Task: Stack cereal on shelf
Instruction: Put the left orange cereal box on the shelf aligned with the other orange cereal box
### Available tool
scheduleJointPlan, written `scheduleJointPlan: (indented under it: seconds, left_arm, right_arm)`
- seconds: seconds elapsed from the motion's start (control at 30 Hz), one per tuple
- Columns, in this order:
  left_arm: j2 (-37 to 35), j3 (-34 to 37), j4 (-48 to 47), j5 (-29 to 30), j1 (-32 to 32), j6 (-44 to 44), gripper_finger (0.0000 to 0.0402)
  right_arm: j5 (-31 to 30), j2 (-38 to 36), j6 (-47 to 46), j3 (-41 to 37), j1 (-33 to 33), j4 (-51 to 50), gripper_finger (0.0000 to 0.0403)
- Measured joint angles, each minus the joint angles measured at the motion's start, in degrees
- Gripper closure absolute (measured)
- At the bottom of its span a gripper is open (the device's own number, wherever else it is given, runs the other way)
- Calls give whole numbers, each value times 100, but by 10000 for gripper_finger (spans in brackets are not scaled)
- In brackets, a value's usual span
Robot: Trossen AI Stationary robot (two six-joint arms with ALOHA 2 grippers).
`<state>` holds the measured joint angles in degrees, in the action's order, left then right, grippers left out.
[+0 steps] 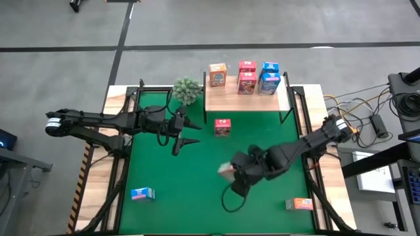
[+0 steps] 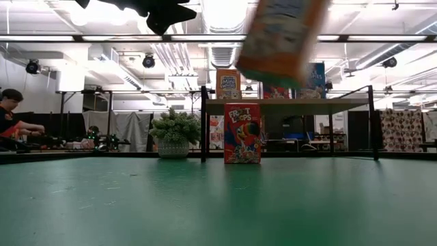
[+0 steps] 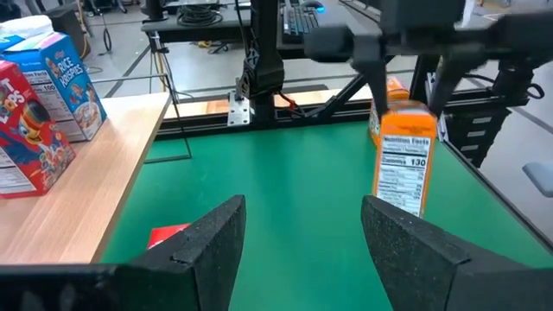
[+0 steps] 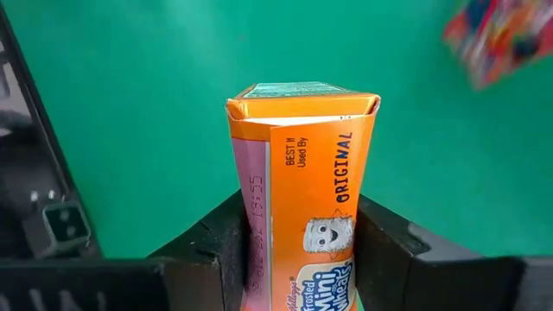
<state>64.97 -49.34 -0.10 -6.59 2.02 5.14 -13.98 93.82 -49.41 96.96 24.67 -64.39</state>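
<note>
Two arms hung over the green table (image 1: pixel 197 190). On the left, the left gripper (image 1: pixel 191 132) waited near the plant (image 1: pixel 187 90) with its fingers partly open and nothing between them. A blue box (image 1: pixel 142 193) lay flat near the table's front left. Further right, a red box (image 1: pixel 222 127) stood just in front of the shelf (image 1: pixel 226 99), which already carried an orange, two red and two blue boxes. The right gripper (image 4: pixel 298 250) was closed on an orange box (image 4: pixel 302 199), pinching it by its top end and holding it off the table. Another orange box (image 1: pixel 302 204) lay at the front right.

That high pinch was the likely risk: the box could tip or slide on the way up. It also had to clear the standing red box, and a careless set-down could have toppled those on the shelf.
</note>
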Motion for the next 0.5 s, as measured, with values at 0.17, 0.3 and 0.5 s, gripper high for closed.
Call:
scheduleJointPlan:
  seconds: [0.17,0.3,0.5]
  left_arm:
    - [-17,0,-53,1,0,148,187]
    - [-107,0,-164,2,2,357,187]
    - [-412,0,-316,4,4,772,187]
  right_arm:
    - [-117,0,1076,504,-569,-7,252]
    - [-127,0,1869,799,-1089,-40,252]
    - [-112,0,2839,1227,-1850,-40,252]
